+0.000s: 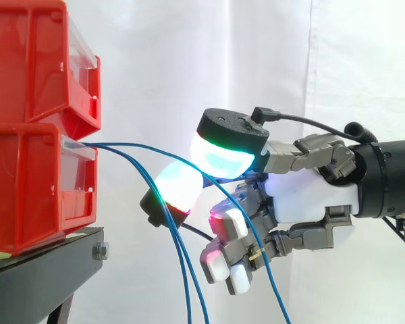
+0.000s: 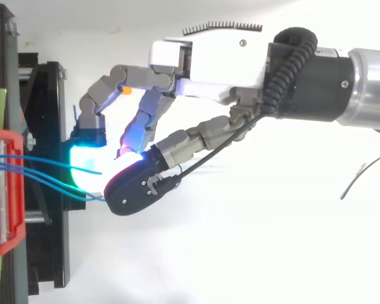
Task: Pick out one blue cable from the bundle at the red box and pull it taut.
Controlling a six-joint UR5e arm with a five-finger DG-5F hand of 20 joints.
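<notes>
Several thin blue cables come out of the front of the lower red bin and hang down in loose strands. One blue cable arcs to the right from the bin and runs between two glowing pads of my hand, then drops past the curled lower fingers. The thumb pad sits above this cable and a finger pad below it, pinching it a short way from the bin. From above, my hand reaches left toward the bin, and the cables run over the finger pad and under the thumb pad.
A second red bin is stacked on the lower one. Both rest on a black stand at the left, in front of a white curtain. The arm comes in from the right.
</notes>
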